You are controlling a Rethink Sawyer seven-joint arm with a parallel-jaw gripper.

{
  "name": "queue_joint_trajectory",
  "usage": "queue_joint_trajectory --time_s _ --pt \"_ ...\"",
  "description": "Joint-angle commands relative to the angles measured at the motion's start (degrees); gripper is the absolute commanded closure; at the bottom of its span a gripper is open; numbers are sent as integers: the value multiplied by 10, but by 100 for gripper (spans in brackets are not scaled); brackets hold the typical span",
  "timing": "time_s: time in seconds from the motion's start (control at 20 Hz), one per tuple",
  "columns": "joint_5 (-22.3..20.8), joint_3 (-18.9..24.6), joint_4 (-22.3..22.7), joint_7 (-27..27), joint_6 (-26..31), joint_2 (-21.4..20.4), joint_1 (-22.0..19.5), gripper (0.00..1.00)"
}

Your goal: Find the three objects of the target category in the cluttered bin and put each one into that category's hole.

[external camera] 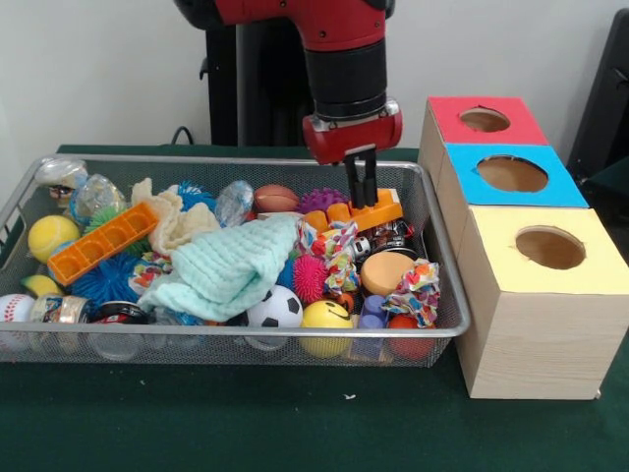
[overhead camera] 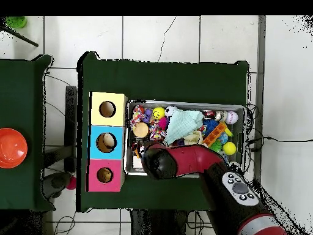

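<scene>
Front view, left to right. The bin, a wire-mesh basket on the green table, holds a tennis ball, an orange tray, a mint cloth and a soccer ball. The gripper hangs over the bin's far side, fingers close together at an orange block; whether they clamp it I cannot tell. Three holed boxes stand right.
</scene>
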Motion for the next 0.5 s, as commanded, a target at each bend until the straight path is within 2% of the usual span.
queue_joint_trajectory --time_s 0.05,0.5 --pt "-40 9 -68 -20 8 24 -31 100" --pt "-93 -15 -99 -26 2 30 -27 100"
